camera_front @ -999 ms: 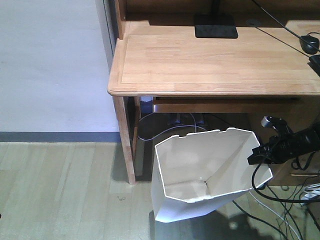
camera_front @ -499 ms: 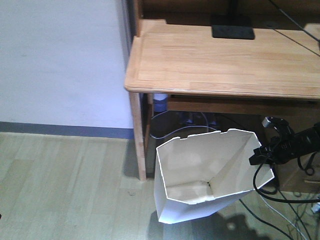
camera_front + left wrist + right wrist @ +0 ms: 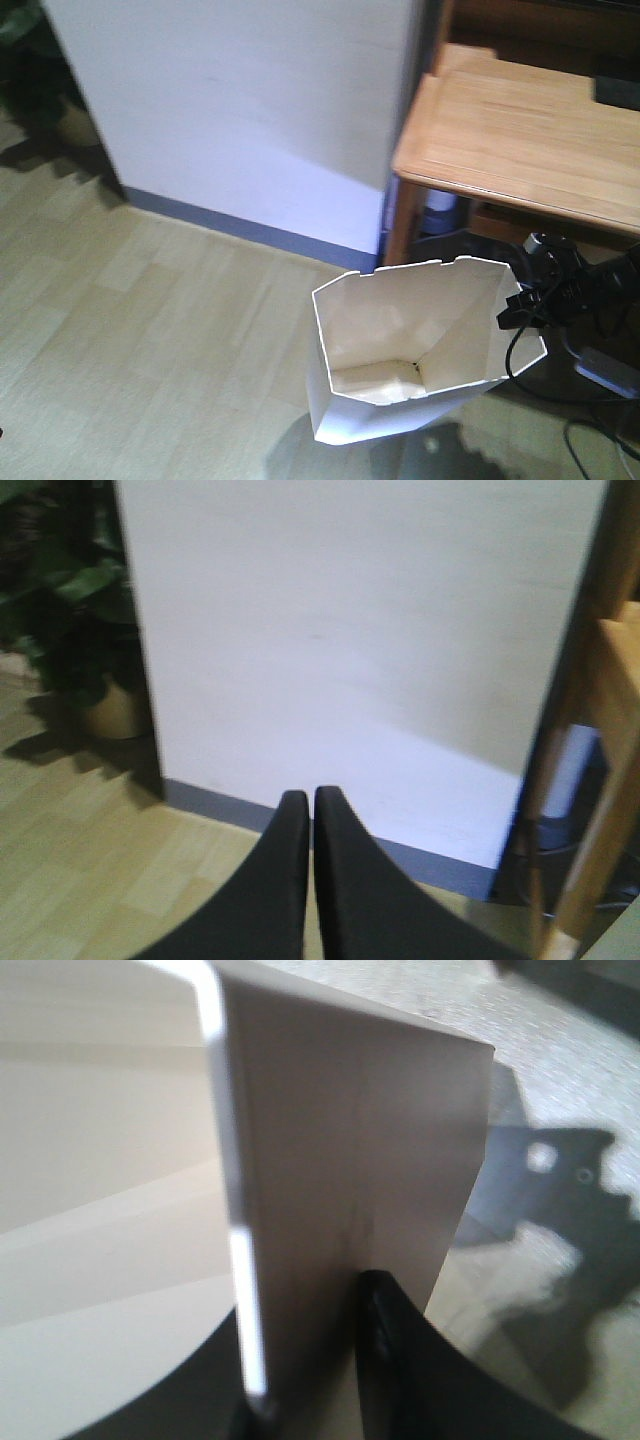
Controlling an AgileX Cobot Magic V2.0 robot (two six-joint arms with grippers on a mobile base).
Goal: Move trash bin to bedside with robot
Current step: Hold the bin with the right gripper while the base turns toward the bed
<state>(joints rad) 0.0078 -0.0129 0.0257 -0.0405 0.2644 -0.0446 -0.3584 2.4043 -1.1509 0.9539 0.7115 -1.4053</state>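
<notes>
Now the trash bin [image 3: 385, 325] is over the wooden floor [image 3: 150, 330] near the table [image 3: 520, 140] corner, gripped at its right rim wall by the clenched right end effector [image 3: 513, 305] on a black arm [image 3: 600, 280] reaching in from the right. Its long axis is roughly upright, leaning slightly, mouth facing up. The left end effector [image 3: 305, 815] is pinched closed, empty.

The slim black right arm [image 3: 595, 283] is reaching in from the right, cables [image 3: 511, 352] trailing under it. The right tool [image 3: 512, 308] is clamping the bin [image 3: 390, 330] wall at the rim, one finger [image 3: 395, 1360] lying outside and the other inside. The left tool [image 3: 308, 815] is pointing forward, its fingers pressing together tip to tip
</notes>
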